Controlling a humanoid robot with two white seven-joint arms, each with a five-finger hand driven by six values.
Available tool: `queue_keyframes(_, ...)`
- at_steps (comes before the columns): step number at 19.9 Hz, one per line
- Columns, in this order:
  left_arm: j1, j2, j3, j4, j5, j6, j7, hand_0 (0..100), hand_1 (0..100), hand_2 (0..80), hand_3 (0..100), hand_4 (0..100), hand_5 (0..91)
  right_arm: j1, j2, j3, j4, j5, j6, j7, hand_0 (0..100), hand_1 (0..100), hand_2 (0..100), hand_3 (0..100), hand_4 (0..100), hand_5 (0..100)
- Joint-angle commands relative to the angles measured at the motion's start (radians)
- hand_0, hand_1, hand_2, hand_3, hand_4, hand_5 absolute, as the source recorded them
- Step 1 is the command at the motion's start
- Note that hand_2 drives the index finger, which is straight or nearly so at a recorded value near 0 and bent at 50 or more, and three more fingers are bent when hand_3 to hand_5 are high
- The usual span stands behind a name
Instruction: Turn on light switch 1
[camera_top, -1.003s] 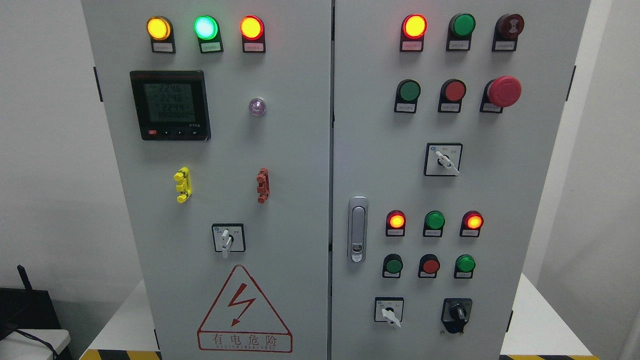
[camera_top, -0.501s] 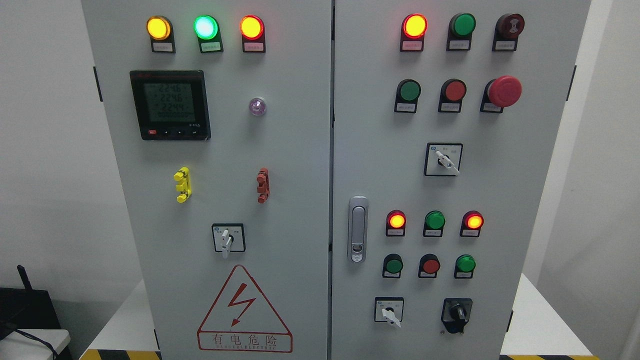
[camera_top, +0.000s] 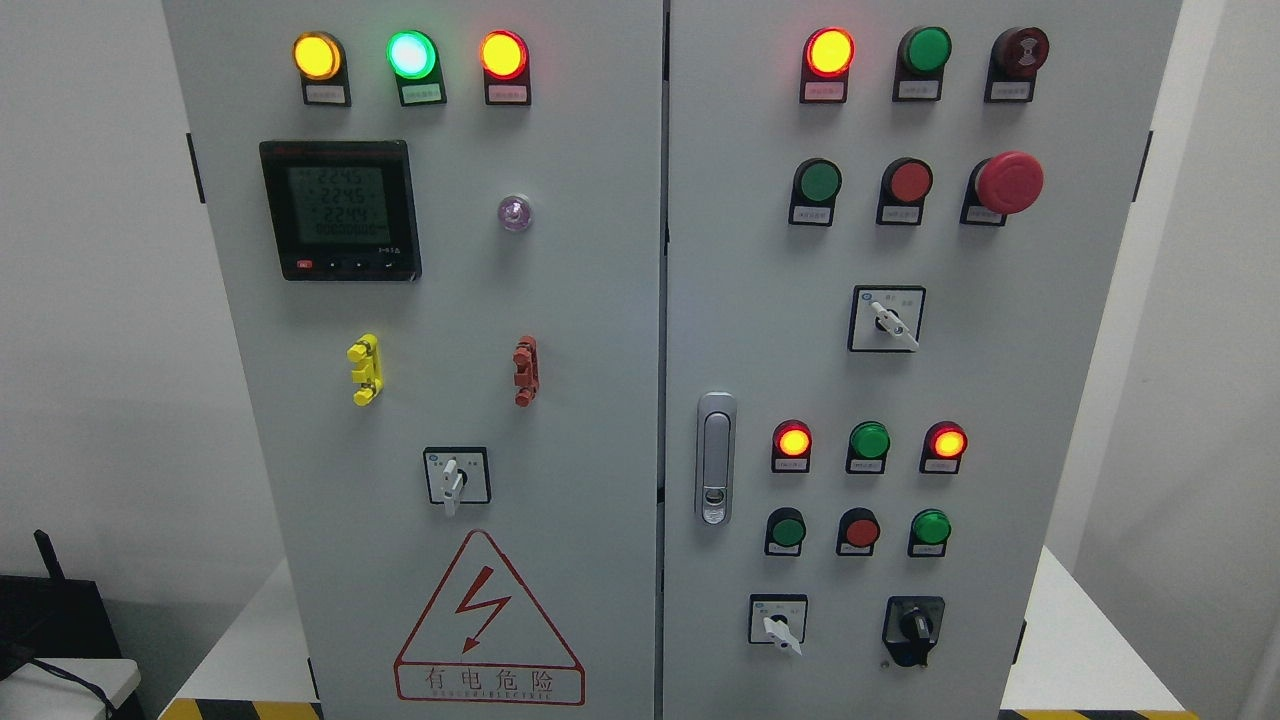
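Note:
A grey electrical cabinet (camera_top: 600, 300) with two doors fills the view. The left door carries a white-handled rotary switch (camera_top: 455, 478) with its handle pointing down. The right door has a white-handled rotary switch (camera_top: 887, 320) in the middle, another white one (camera_top: 778, 622) at the lower left and a black one (camera_top: 913, 628) beside it. I cannot tell which is switch 1; the labels are too small to read. Neither hand nor arm shows in the head view.
Lit yellow, green and red lamps (camera_top: 411, 55) top the left door above a digital meter (camera_top: 340, 210). The right door has push buttons, a red emergency stop (camera_top: 1008, 182) and a door handle (camera_top: 715, 458). A black device (camera_top: 50, 620) sits at lower left.
Only the digits on the meter have changed; nothing else moved.

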Motion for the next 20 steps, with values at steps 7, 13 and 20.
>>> queue_keyframes(7,-0.123,-0.040,-0.349,-0.198,-0.070,0.023,0.094,7,27,43.9,61,68,63.7,0.000,0.000,0.000,0.001,-0.018,0.000,0.000,12,39,0,0,0,0)
queue_keyframes(13,-0.159,-0.104,-0.458,-0.196,-0.112,0.096,0.189,0,33,43.1,61,69,63.9,0.000,0.000,0.000,0.001,-0.018,0.000,0.000,12,39,0,0,0,0)
queue_keyframes(20,-0.218,-0.149,-0.495,-0.201,-0.208,0.179,0.258,0,36,44.2,65,72,67.3,0.000,0.000,0.000,0.001,-0.018,0.000,0.000,12,39,0,0,0,0)
